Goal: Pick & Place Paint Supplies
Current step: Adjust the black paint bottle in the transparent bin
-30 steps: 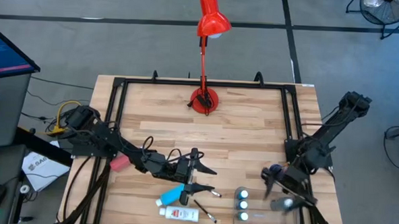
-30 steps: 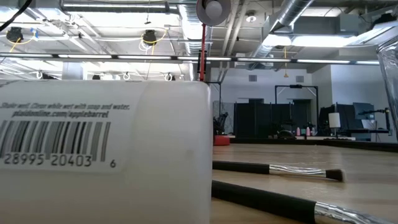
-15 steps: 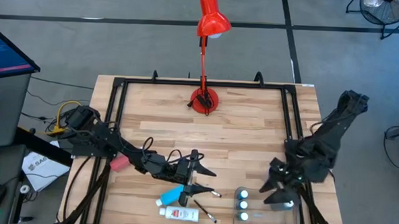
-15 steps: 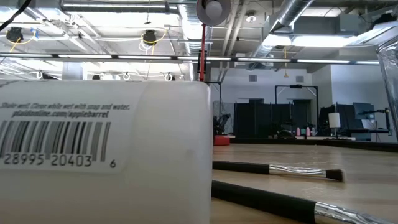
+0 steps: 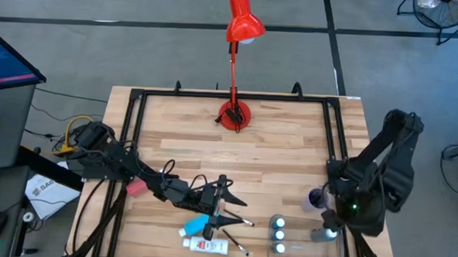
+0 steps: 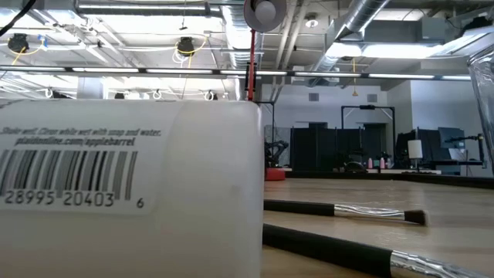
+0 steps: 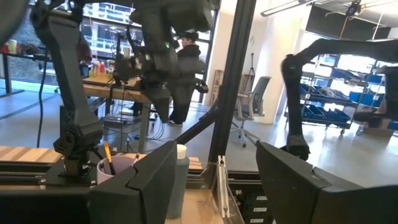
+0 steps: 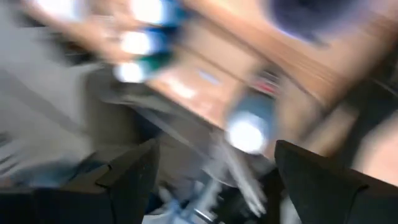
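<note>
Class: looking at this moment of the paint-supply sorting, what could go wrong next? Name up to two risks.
The left gripper, open, hangs well above a blue tube, a white tube and thin paintbrushes; closing down among them could catch two at once. The right gripper, open, is near upright bottles and might topple them.

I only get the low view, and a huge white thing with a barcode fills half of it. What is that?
Observer: From above, it is a white paint tube lying flat at the near edge of the table.
Operator: Where are the robot's arms? I see none.
Observer: The left gripper is open well above the tube and a blue bottle.
Operator: And the other one?
Observer: The right gripper is open at the table's right side, next to three white-capped bottles.
</note>
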